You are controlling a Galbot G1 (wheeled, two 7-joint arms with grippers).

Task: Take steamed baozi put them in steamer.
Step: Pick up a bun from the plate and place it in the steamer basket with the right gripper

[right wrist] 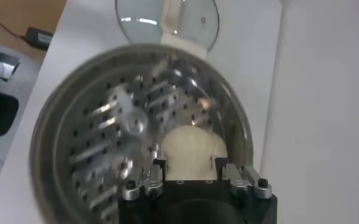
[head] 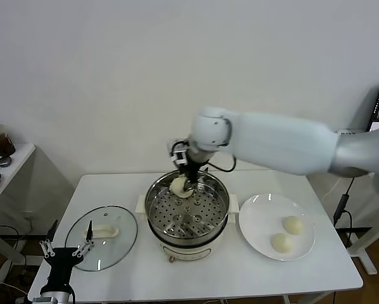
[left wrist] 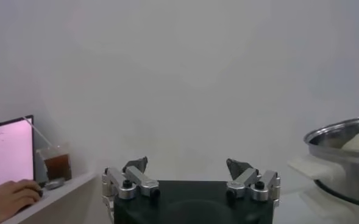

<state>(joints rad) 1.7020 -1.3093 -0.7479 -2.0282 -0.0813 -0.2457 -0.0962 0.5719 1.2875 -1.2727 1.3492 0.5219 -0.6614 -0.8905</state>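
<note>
Steel walls of the steamer (head: 186, 212) ring a perforated tray at the middle of the white table (head: 195, 278), and the right gripper (head: 188, 182) is still above the pot, over its far part. Between its two fingers sits one steamed baozi (head: 180, 186); in the right wrist view that bun (right wrist: 190, 149) fills the gap from one fingertip to the other, the jaws clenched against its sides, well over the holed tray, above the steamer's rim. The bun does not touch the tray yet.

Two more baozi lie on the white plate (head: 259, 215) to the right of the steamer, one (head: 293, 225) farther back, the other (head: 281, 242) nearer the table's front edge, close together but apart.

On the steamer's left the glass lid (head: 104, 235) lies flat on the table. The left gripper (head: 66, 252) is held high at the table's front left corner, off the lid's edge, its fingers (left wrist: 136, 167) spread wide and holding nothing.
</note>
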